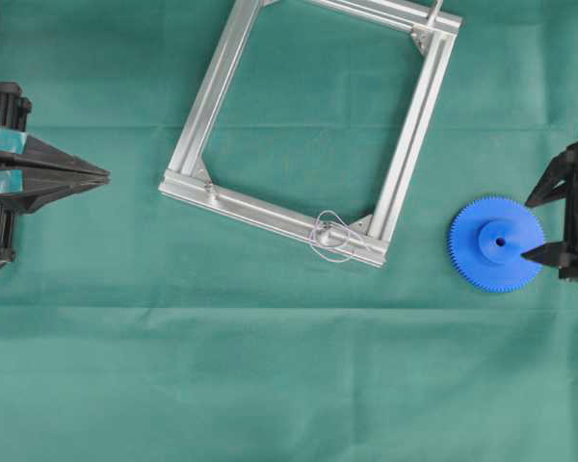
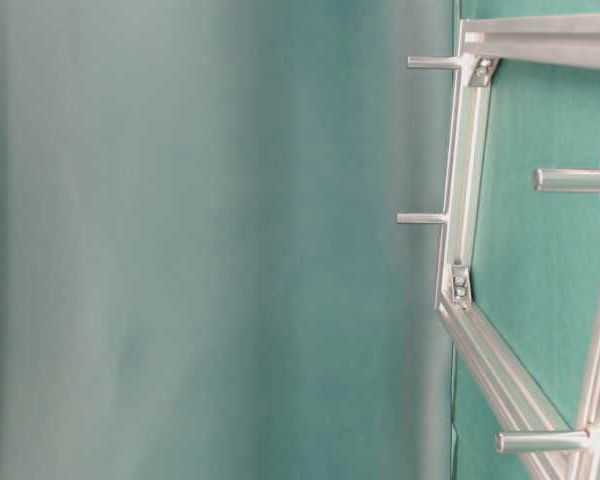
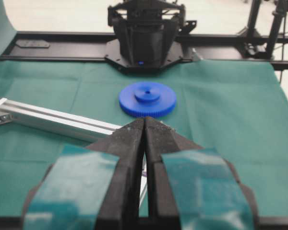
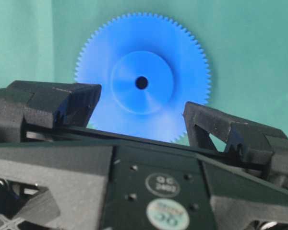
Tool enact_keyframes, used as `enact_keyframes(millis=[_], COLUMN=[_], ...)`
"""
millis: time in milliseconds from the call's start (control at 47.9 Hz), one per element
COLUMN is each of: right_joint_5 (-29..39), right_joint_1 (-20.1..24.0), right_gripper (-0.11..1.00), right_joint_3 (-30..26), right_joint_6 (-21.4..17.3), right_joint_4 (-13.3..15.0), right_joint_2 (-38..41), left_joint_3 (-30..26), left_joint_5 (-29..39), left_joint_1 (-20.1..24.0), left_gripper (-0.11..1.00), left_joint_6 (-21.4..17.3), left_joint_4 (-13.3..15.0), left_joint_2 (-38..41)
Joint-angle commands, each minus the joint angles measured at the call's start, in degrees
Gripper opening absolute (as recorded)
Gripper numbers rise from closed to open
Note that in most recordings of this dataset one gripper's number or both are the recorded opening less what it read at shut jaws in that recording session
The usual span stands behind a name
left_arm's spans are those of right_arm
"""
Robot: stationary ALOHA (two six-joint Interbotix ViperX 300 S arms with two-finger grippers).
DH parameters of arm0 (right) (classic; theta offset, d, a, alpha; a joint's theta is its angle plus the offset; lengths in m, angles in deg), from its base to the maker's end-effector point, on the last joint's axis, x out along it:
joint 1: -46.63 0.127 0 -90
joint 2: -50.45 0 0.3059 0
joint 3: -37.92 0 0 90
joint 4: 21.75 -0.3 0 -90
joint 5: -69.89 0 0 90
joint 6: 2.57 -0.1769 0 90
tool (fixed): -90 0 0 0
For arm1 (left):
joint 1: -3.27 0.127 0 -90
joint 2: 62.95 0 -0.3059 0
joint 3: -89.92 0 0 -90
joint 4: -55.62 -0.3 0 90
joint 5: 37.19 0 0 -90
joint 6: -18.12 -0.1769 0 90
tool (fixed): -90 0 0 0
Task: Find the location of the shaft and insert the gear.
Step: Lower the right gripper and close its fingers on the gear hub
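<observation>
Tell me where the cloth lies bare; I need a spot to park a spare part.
Bare cloth runs along the whole near edge, below the aluminium frame and the blue gear, and between the left claw and the frame. It is crowded around the gear, where the open right claw hangs.

The gear point(image 1: 497, 243), lying just ahead of the wide-spread right gripper point(image 1: 538, 229), was bright blue plastic, smooth and faintly glossy on its hub, finely ridged round the rim. The gripper's fingers point(image 4: 53, 108) were matt black plastic with a grainy surface. The left gripper point(image 3: 144, 125), shut, was the same rough black plastic, wrapped behind in teal tape. The frame point(image 1: 299, 221) beyond it was brushed silvery metal with a dull sheen. The cloth point(image 1: 270, 385) looked matt green, creased.
</observation>
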Motion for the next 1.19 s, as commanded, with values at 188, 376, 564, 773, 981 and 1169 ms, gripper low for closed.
enact_keyframes(millis=[188,376,564,773,981,1169], right_joint_5=[-6.8,-10.7,-13.4,-16.3,-18.5,-18.3], right_joint_1=[0.4,0.5,0.7,1.1,2.1,2.5], right_gripper=[0.91,0.91,0.91,0.91,0.91,0.91], right_joint_3=[2.0,3.1,3.2,3.3,3.6,3.6], right_joint_6=[0.0,0.0,0.0,0.0,-0.1,-0.2], right_joint_4=[-1.3,-1.3,-1.3,-1.3,-1.3,-2.5], right_joint_2=[2.7,5.9,9.6,12.7,15.0,16.4], left_joint_3=[-1.5,-1.5,-1.5,-1.5,-1.5,-1.5], left_joint_5=[-0.1,-0.1,-0.1,-0.1,-0.1,-0.1], left_joint_1=[0.0,0.0,0.0,0.0,0.0,0.0], left_gripper=[0.01,0.01,0.01,0.01,0.01,0.01], left_joint_6=[0.1,0.1,0.1,0.1,0.1,0.1], left_joint_4=[0.1,0.1,0.1,0.1,0.1,0.1], left_joint_2=[0.7,0.8,0.8,0.8,0.9,0.9])
